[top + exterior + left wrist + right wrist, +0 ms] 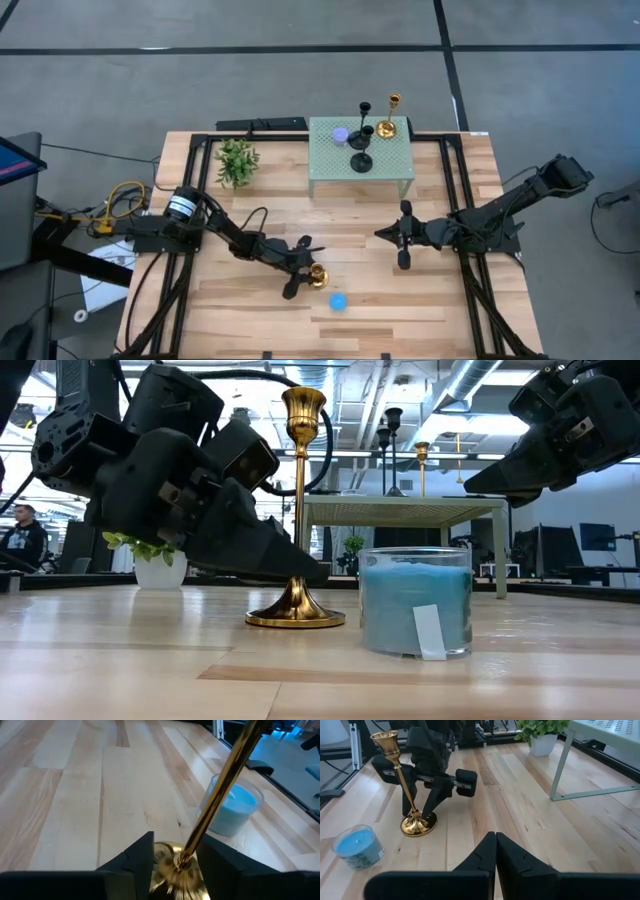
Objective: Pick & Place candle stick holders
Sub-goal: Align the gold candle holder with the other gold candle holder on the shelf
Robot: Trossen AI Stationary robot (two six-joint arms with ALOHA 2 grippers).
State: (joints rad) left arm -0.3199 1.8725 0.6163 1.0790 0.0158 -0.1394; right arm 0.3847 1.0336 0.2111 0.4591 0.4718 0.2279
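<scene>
Gold candlestick holder (318, 274): upright on the wooden table (400, 300), near its front edge, just beside a blue candle jar (339, 301) bearing a blank white tag. Left gripper (305, 272): fingers spread either side of the base, not closed on it. Right gripper (404, 243): fingers pressed together, empty, hanging over bare mid-table boards. Green side table (362, 170): carries two black holders (362, 160), another gold holder (387, 127) and a purple piece (341, 134). No legible writing

Candlestick holder (318, 275) beside jar candle (339, 301)
</scene>
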